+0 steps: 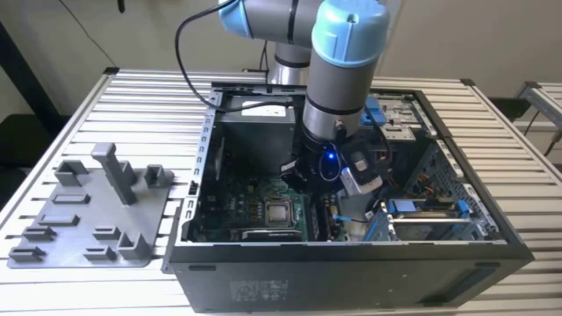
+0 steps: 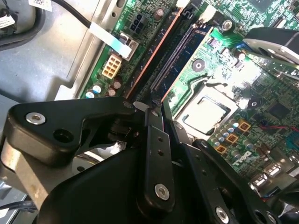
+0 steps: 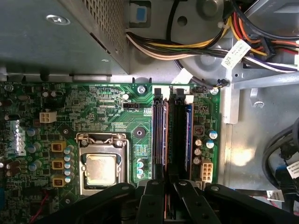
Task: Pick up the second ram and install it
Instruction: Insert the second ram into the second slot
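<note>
Gripper [image 3: 166,198] pinched narrow on the second ram [image 3: 172,140], edge-on over the slots just at 3 o'clock of the processor [image 3: 100,169]: light, stiff, thin, fragile board, so I'd hold the long flat faces, not contacts.

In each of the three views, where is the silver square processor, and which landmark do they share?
Exterior view: the processor lies inside the computer case, toward the exterior view's left of the arm.
Second wrist view: the processor sits beside the memory slots.
First wrist view: the processor, again beside them.
Shared landmark: the memory slots.
</note>
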`<move>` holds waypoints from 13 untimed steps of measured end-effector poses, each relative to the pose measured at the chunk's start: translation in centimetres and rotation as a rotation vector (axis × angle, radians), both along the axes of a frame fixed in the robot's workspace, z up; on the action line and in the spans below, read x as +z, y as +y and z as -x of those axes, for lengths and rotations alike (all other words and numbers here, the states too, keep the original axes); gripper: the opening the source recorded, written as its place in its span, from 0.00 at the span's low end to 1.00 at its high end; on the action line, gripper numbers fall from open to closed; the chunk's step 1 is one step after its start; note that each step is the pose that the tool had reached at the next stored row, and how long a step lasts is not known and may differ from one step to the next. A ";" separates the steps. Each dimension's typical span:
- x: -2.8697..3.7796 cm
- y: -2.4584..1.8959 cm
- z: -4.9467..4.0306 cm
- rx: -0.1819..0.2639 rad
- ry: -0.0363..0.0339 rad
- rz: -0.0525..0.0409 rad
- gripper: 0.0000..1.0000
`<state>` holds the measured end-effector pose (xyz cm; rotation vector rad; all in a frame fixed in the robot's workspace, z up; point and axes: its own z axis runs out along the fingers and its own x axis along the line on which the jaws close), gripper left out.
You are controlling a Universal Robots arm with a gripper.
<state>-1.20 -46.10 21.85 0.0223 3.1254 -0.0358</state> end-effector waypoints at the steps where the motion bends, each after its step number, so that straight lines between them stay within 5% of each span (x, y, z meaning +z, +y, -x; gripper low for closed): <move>1: 0.00 0.00 0.00 0.000 0.0000 0.0001 0.15; 13: -0.01 0.00 0.01 -0.017 -0.0001 0.0009 0.15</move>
